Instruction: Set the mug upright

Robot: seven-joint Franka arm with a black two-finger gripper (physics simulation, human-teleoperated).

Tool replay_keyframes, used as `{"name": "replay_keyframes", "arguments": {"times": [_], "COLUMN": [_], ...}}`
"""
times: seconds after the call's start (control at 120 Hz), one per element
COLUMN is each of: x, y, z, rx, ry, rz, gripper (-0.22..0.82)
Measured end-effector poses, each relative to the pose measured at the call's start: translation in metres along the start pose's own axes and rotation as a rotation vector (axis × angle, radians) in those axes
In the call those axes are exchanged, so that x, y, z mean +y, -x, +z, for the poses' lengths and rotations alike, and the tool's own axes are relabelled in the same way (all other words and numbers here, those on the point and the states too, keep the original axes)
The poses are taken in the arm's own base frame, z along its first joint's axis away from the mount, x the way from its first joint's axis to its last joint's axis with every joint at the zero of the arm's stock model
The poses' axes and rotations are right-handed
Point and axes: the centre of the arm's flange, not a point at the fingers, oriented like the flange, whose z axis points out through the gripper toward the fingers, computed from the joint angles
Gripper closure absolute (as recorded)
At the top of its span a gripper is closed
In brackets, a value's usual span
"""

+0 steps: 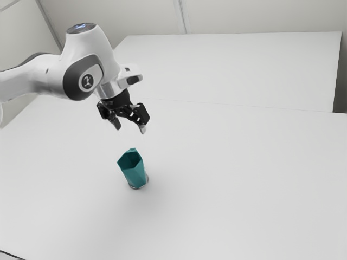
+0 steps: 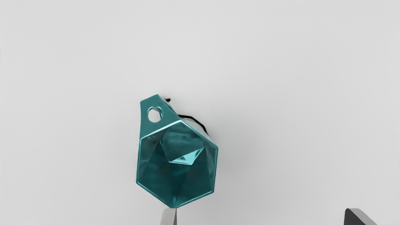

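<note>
Pale, plain walls [image 1: 260, 16] close off the room behind a broad, smooth white table [image 1: 244, 189]; on it the teal, faceted mug with a pierced handle [image 1: 133, 169] stands on its base, mouth up, seemingly upright as the task wants, though I can't rule out a slight lean; my black two-finger gripper [image 1: 129, 127] hangs above it, apart from it, my fingers spread and holding nothing. What worries me is the shape: the mug flares from a narrow base to a wide rim, so a knock up high could topple it; in the wrist view one fingertip lines up near a rim corner while the other sits well off to the side, so sinking straight down off-centre might catch that rim; a sideways swing while low could snag the handle; and the smooth tabletop, if slick, might let the base slide under a nudge.
</note>
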Motion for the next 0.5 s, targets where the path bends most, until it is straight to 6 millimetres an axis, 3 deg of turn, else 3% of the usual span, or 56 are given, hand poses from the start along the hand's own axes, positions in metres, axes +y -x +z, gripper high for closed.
{"name": "replay_keyframes", "arguments": {"times": [0.292, 0.5], "x": [-0.004, -0.017], "y": [-0.028, -0.041], "z": [-0.046, -0.079], "rx": [-0.072, -0.096], "ry": [0.001, -0.015], "rz": [-0.01, -0.029], "gripper": [0.01, 0.01]}}
